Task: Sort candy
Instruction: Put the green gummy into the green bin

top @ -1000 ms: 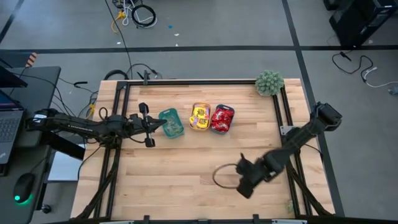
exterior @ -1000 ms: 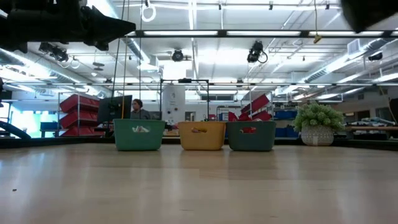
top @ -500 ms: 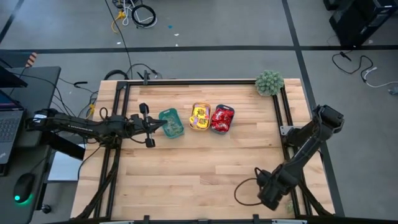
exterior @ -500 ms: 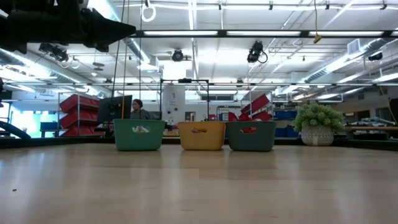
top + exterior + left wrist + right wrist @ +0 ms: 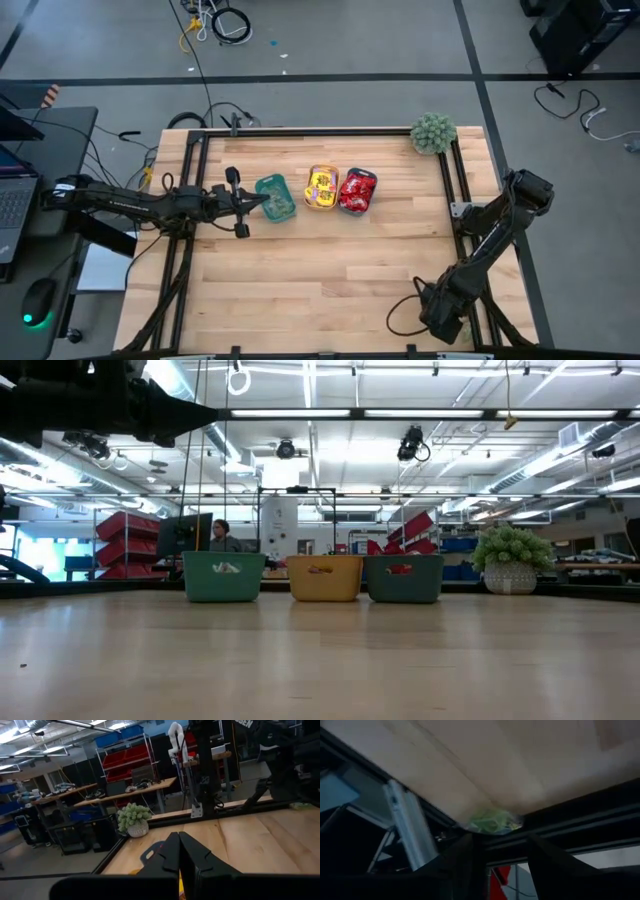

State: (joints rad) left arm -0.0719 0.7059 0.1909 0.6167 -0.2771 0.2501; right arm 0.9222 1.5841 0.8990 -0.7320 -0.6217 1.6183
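The candy is already sorted by colour: pale green pieces in the teal plastic tray, yellow packets in the yellow tray, shiny red packets in the blue tray. One crumpled green wrapper lies at the table's near right corner. The right gripper, fingers spread, hangs just over it; I'd lower squarely and close gently. The left gripper, fingers together and empty, waits beside the teal tray. No writing is legible.
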